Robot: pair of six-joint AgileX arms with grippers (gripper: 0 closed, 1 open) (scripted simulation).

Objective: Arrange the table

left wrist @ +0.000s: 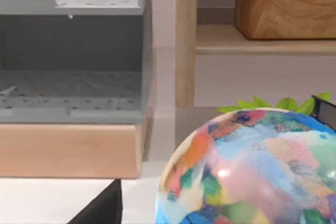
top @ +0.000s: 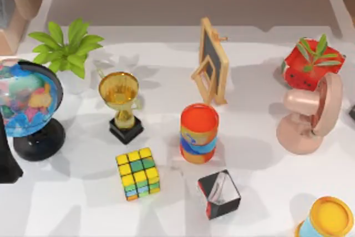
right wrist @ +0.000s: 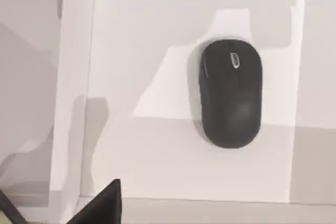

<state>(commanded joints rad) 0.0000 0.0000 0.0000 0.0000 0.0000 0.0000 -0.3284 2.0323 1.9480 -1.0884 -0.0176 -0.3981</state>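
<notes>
Globe [top: 25, 101] crowds the table's [top: 266, 192] left edge.

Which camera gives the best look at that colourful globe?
The top view: the globe stands mostly in view on its black base at the table's left edge. The left wrist view gives a close look at the globe's painted upper surface, without the base. The right wrist view looks at a black mouse.
</notes>
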